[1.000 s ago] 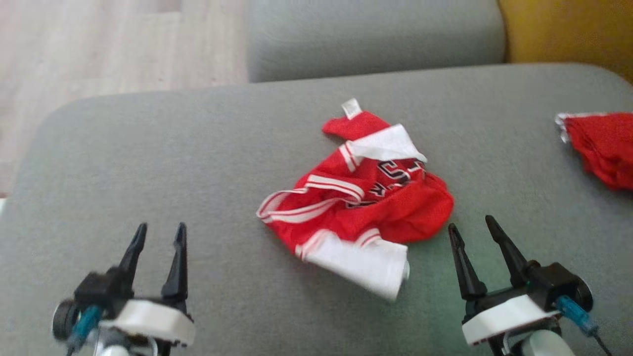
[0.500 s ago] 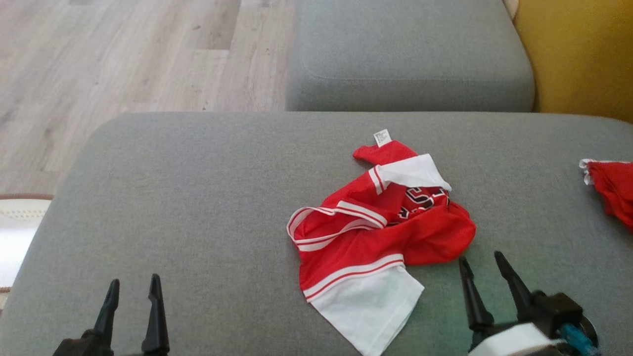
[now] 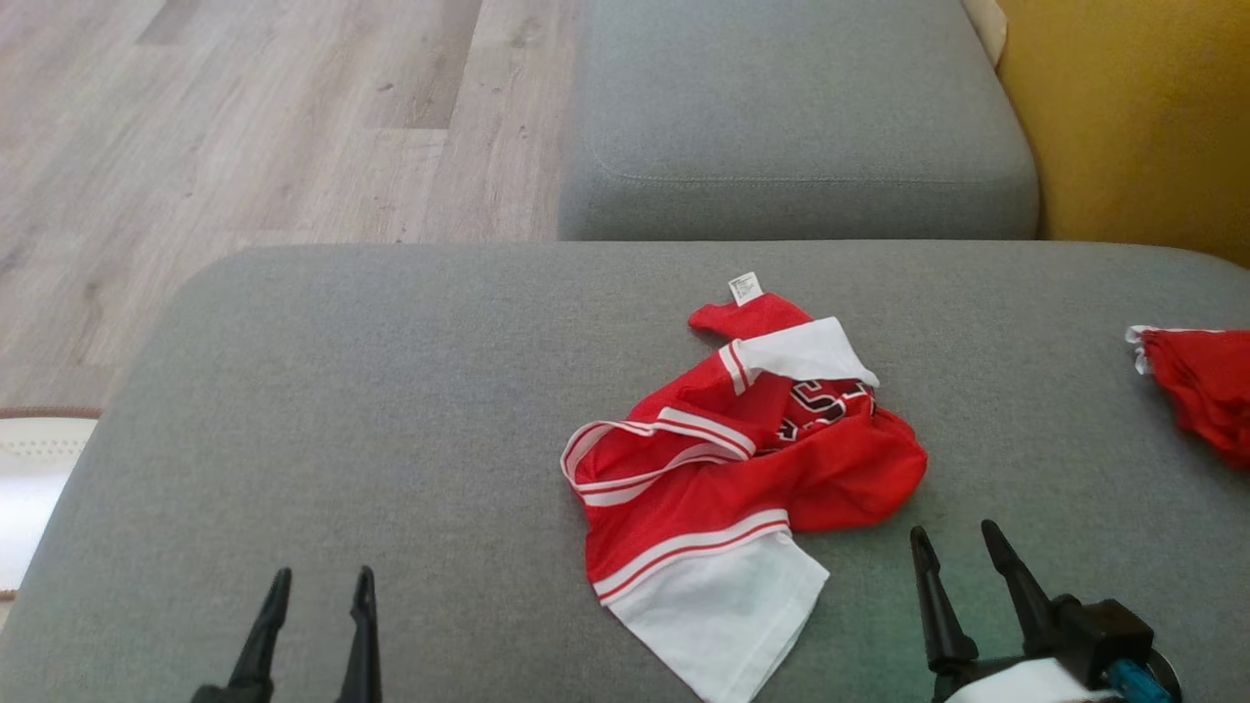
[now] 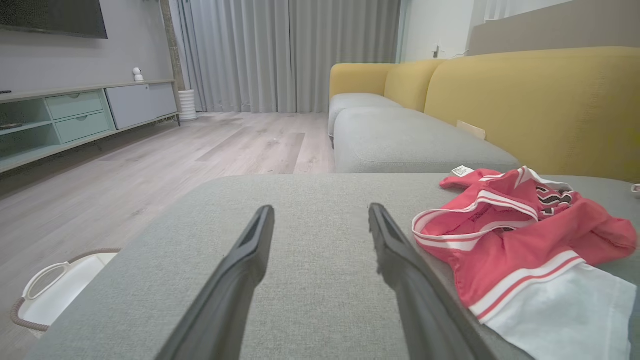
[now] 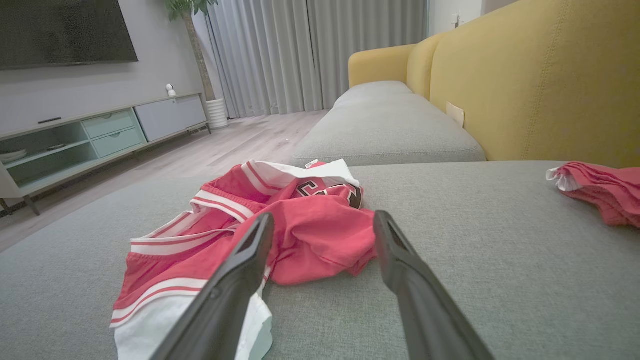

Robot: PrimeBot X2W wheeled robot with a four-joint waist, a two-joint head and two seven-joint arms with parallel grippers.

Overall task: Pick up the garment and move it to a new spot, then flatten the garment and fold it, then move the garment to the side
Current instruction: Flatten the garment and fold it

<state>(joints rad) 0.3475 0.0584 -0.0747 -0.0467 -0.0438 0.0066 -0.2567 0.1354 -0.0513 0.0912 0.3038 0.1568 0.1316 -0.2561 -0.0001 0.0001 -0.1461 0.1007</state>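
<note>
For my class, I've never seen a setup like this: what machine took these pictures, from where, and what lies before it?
This is a wheeled robot with two arms. One picture looks down from its head; the others come from wrist cameras looking along each arm's two dark fingers. The left end effector and right end effector are open, holding nothing. On the grey fabric sofa cushion lies a crumpled red-and-white cloth jersey, nearer the right one. A second red cloth bundle sits far right.
</note>
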